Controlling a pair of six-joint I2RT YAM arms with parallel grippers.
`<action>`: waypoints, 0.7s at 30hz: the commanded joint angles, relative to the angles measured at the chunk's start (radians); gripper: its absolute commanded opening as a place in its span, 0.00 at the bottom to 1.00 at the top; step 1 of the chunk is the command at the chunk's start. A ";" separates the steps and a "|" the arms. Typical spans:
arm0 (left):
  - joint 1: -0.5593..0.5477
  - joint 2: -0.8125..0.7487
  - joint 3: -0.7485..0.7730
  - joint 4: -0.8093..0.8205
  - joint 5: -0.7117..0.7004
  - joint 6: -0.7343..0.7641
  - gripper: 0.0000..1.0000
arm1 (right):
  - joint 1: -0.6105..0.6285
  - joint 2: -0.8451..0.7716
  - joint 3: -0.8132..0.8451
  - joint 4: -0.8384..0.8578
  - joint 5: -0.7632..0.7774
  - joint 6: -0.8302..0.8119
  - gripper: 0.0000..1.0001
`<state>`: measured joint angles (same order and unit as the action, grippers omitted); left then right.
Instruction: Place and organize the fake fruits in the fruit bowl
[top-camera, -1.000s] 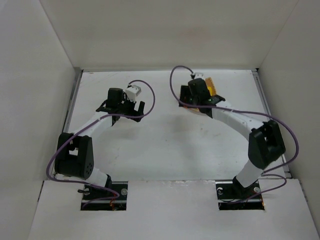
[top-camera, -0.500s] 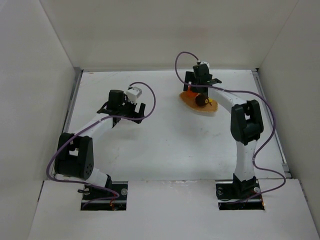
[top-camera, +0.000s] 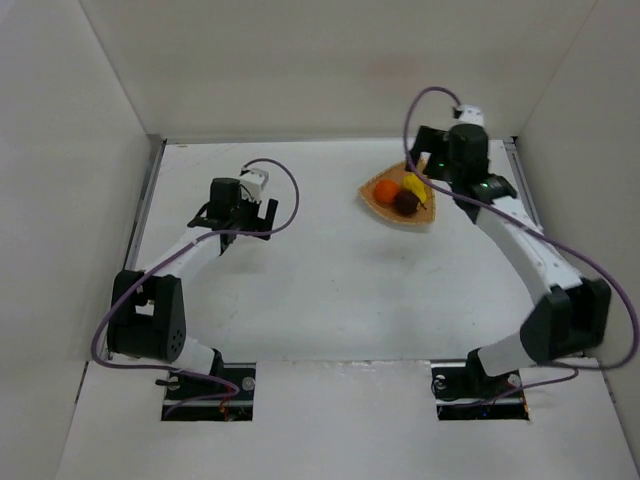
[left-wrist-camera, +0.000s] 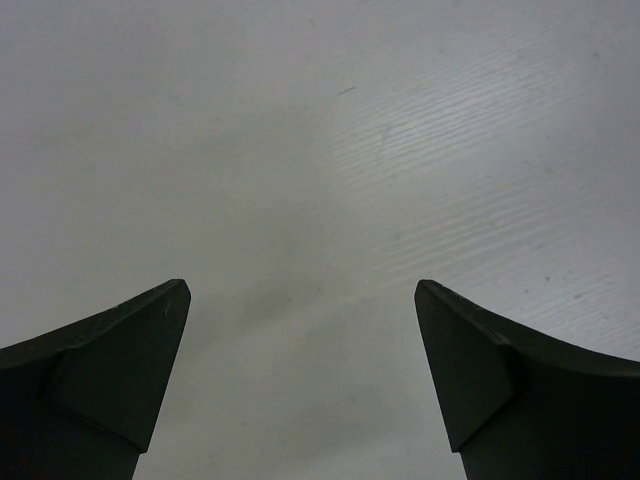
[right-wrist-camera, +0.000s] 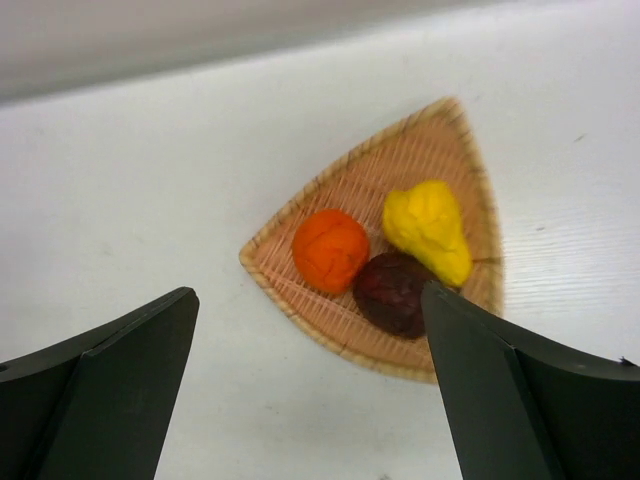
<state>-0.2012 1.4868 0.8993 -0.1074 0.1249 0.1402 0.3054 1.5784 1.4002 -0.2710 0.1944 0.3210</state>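
The fruit bowl (top-camera: 415, 219), a tan woven wedge, lies at the back right of the table. Inside it, close together, lie three fake fruits: an orange ball (top-camera: 385, 191), a yellow pear-like fruit (top-camera: 416, 186) and a dark maroon fruit (top-camera: 406, 203). The right wrist view shows the bowl (right-wrist-camera: 400, 170) from above with the orange ball (right-wrist-camera: 330, 250), the yellow fruit (right-wrist-camera: 428, 228) and the maroon fruit (right-wrist-camera: 392, 290). My right gripper (right-wrist-camera: 308, 295) hangs above and behind the bowl, open and holding nothing. My left gripper (top-camera: 238, 230) is far to the left, open (left-wrist-camera: 302, 290) over bare table.
White walls close in the table at the back and on both sides. The right arm's purple cable (top-camera: 425, 100) loops up near the back wall. The left arm's cable (top-camera: 285, 180) arcs over its wrist.
The right arm has lifted off the bowl and swung back and to the right, its jaws opening. The bowl now shows all three fruits. The left gripper shifted slightly left.
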 joint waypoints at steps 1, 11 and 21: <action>0.059 -0.071 0.035 0.043 -0.116 -0.025 1.00 | -0.160 -0.229 -0.159 0.015 -0.038 0.003 1.00; 0.230 -0.108 -0.010 0.032 -0.136 -0.174 1.00 | -0.752 -0.692 -0.634 -0.030 -0.223 0.133 1.00; 0.274 -0.126 0.001 -0.005 -0.200 -0.228 1.00 | -0.857 -0.781 -0.777 0.013 -0.276 0.150 1.00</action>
<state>0.0738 1.3994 0.8959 -0.1116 -0.0330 -0.0536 -0.5552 0.8234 0.6323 -0.3267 -0.0559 0.4534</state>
